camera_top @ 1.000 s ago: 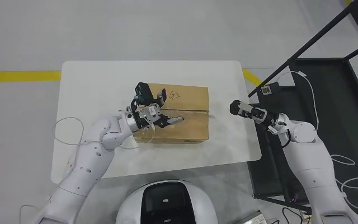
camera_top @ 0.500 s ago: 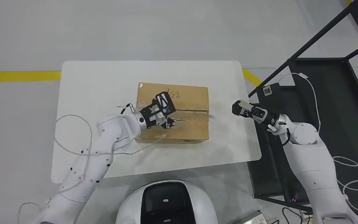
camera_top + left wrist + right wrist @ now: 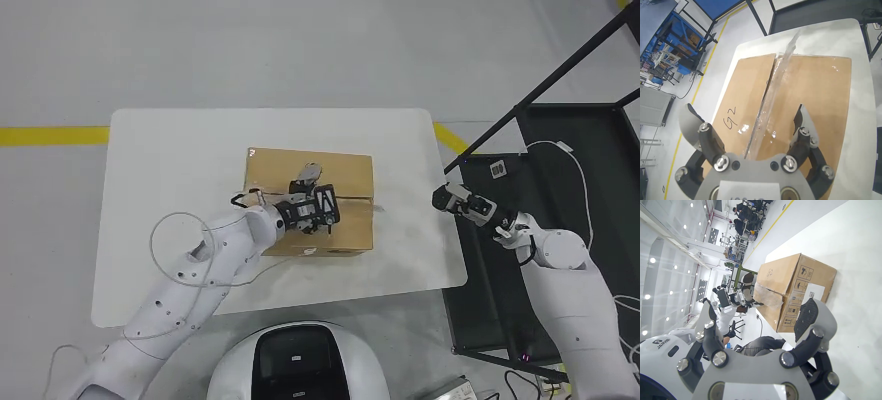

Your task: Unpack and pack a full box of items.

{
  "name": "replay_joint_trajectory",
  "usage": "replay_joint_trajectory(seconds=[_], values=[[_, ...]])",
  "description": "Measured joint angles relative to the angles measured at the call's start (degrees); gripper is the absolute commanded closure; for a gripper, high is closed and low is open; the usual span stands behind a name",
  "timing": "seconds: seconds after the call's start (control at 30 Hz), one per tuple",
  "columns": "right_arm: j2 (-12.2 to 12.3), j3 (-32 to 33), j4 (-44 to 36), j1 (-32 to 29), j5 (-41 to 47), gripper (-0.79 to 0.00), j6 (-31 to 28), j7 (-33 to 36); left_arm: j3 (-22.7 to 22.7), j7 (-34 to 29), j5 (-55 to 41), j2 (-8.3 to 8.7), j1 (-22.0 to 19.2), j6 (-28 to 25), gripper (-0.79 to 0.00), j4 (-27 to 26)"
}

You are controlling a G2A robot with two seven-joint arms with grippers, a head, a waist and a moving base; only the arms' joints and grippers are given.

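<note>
A brown cardboard box (image 3: pixel 345 170) marked "G2" stands shut in the middle of the white table (image 3: pixel 170 170). In the left wrist view the box (image 3: pixel 814 85) has a strip of clear tape (image 3: pixel 776 75) along its top seam, wrinkled and lifting at the far end. My left gripper (image 3: pixel 322 198) hovers open over the seam, its fingers (image 3: pixel 689 117) straddling the tape without touching it. My right gripper (image 3: pixel 447 197) hangs open and empty off the table's right edge, facing the box (image 3: pixel 797 275) end-on. The right wrist view also shows crumpled tape (image 3: pixel 768 296) and the left gripper (image 3: pixel 753 303) above the lid.
A black metal rack (image 3: pixel 560 160) with cables stands right of the table, close behind my right arm. Bare table surface lies left of and behind the box. A yellow floor line (image 3: pixel 50 135) runs past the table's left side.
My left arm has swung right across the box top and turned, so the gripper now points along the seam. My right gripper has drawn back to the right, away from the box.
</note>
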Motion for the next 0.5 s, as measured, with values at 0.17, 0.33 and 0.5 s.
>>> replay_joint_trajectory(seconds=[0.17,0.33,0.5], values=[[0.0,-0.1,0.3,0.0,0.4,-0.785,0.1,0.2,0.3,-0.7,-0.6,-0.43,-1.0,-1.0,0.0,0.9],[-0.1,-0.6,1.2,0.5,0.5,-0.785,0.3,0.3,0.5,-2.7,-0.2,-0.74,-1.9,-1.9,0.0,1.8],[-0.1,-0.9,2.1,1.1,0.9,-0.785,0.4,0.7,1.4,-4.6,-0.2,-1.15,-2.9,-4.1,0.0,2.7]])
